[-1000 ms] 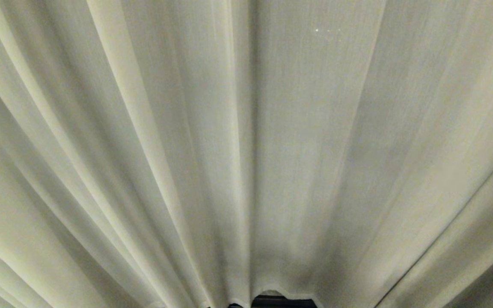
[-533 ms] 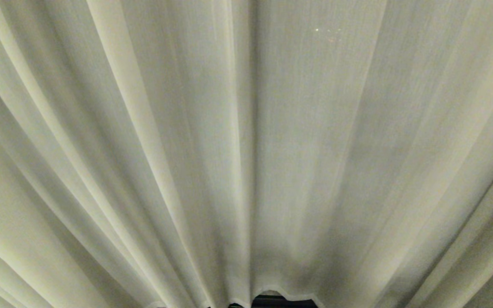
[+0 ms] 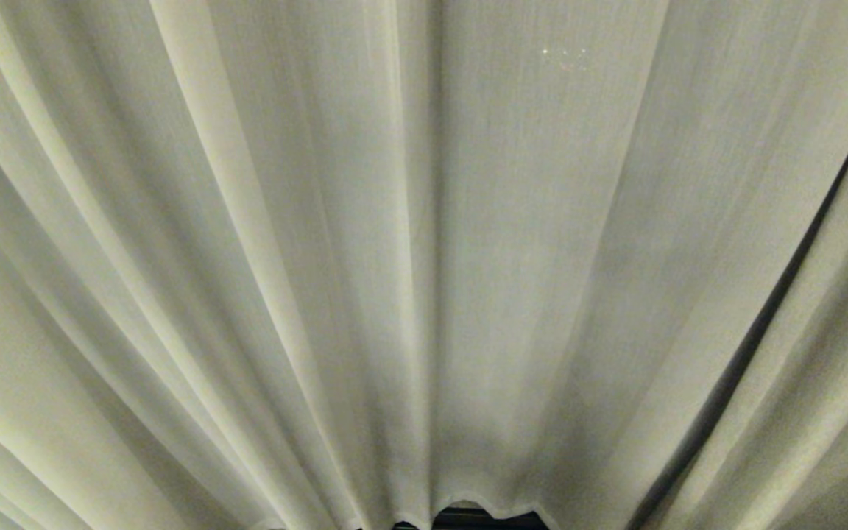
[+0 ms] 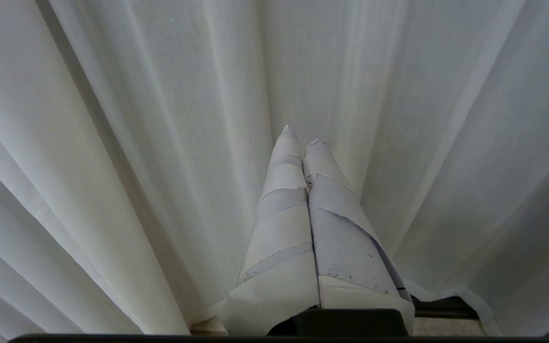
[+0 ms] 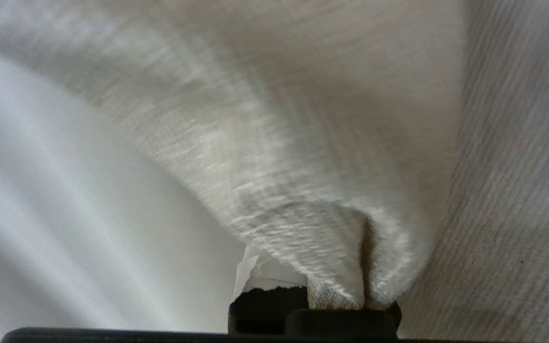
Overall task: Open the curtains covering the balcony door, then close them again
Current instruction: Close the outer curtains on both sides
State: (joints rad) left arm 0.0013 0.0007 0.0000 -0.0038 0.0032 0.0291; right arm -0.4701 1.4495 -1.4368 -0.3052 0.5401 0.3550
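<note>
The curtains (image 3: 424, 265) fill the head view: 2 cream panels hanging in long vertical folds, meeting along a seam near the middle. They are still drawn, and only a dark sliver of the balcony door (image 3: 486, 519) shows under the hem at the bottom edge. The long axis of every fold runs top to bottom, so any pull that opens them has to go sideways, across the folds.

The right pincer (image 5: 350, 297) is the one at work. In the right wrist view its jaws are pinched tight on a bunched ridge of curtain cloth, which drapes over and hides most of the fingers. It lies outside the head view, off to the right, where a deep dark crease runs up the right-hand panel (image 3: 762, 316). That puts the grip on the right-hand panel, with the centre seam to its left; by my reading, the coming move is to drag this panel leftward, toward the seam.

The left pincer (image 4: 303, 138) hangs parked in front of the curtains, its 2 tape-wrapped fingers (image 4: 284, 214) pressed together on nothing, tips pointing up along the folds.
</note>
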